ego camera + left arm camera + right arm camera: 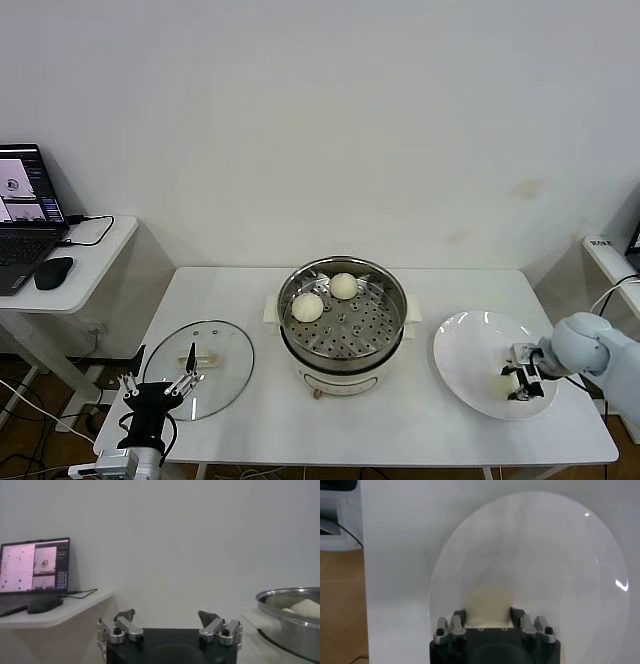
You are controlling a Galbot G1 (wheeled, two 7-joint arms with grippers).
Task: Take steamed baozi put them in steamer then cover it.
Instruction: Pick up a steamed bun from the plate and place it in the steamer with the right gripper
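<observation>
Two smooth cream-white buns (325, 297) sit in the round shiny steel steamer (343, 318).
Right gripper (487, 615) clenched on a third bun (488, 605) over the flat white plate (470, 360); left gripper (160, 385) released, beside the clear glass lid (215, 355).

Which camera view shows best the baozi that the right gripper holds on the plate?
The right wrist view: the baozi fills the space between the right gripper fingers, over the white plate. The head view shows only a small pale bit of it beside the gripper. The left wrist view does not show it.
</observation>
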